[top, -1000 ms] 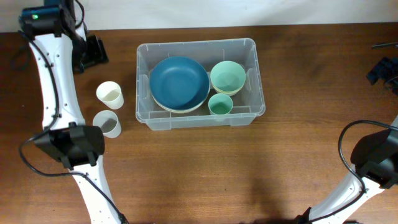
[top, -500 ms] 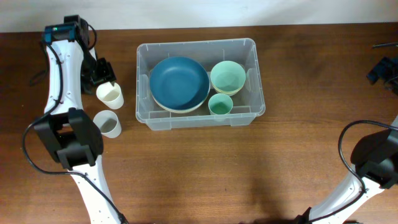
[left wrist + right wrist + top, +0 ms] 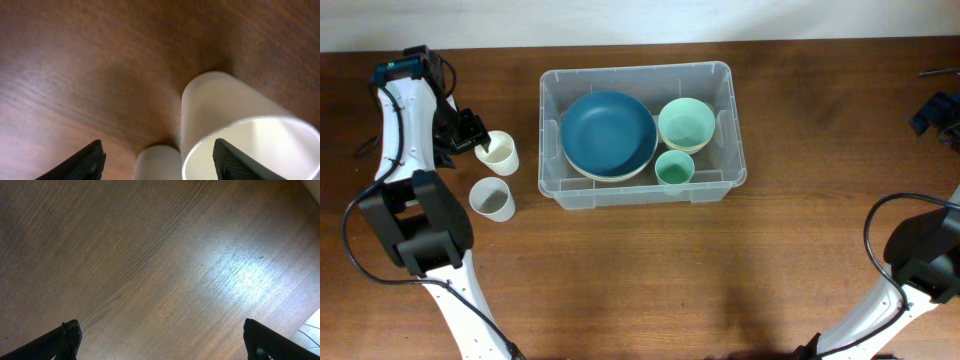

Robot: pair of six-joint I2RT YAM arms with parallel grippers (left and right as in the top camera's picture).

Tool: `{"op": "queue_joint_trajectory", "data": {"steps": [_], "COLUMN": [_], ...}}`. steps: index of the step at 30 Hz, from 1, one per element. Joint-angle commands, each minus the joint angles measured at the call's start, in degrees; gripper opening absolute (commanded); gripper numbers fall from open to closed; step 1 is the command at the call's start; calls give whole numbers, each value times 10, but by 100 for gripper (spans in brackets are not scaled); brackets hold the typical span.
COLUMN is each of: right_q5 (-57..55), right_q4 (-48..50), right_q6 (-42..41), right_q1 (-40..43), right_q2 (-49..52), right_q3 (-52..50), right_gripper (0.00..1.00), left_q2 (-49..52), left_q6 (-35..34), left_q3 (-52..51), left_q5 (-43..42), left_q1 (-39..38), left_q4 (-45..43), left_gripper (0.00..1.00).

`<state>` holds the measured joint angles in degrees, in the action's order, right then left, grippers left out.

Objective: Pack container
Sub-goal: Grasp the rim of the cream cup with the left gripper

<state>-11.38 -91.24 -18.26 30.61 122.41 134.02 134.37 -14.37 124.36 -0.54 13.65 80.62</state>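
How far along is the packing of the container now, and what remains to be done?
Done: the blue bowl, green bowl and small green cup sit inside the container. In hand: the left pincer stands open at the upper white cup, not yet closed on it. Left: this cup and the lower white cup stand on the table, outside the container.

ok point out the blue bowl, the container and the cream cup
blue bowl (image 3: 610,132): overhead view, centre of its inside
container (image 3: 635,69): overhead view, far rim
cream cup (image 3: 499,152): overhead view, inside its mouth
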Motion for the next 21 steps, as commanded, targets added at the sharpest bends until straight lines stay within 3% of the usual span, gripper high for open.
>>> {"op": "queue_joint_trajectory", "data": {"steps": [1, 5, 14, 17, 21], "right_q5": [-9, -9, -9, -9, -9], "right_q4": [0, 0, 0, 0, 0], "right_q6": [-7, -7, -7, -7, -7], "right_q1": [-2, -2, -2, -2, -2], "right_q2": [-2, -2, -2, -2, -2], "right_q3": [0, 0, 0, 0, 0], "right_gripper": [99, 99, 99, 99, 99], "left_q2": [-3, -3, -3, -3, -3], "left_q6": [-1, -1, 12, 12, 12], "left_q3": [-24, -45, -51, -50, -49], "left_q5": [5, 3, 4, 3, 4], "left_q1": [0, 0, 0, 0, 0], "left_q4": [-12, -26, -50, -68, -93], "left_gripper": [71, 70, 24, 1, 1]}}
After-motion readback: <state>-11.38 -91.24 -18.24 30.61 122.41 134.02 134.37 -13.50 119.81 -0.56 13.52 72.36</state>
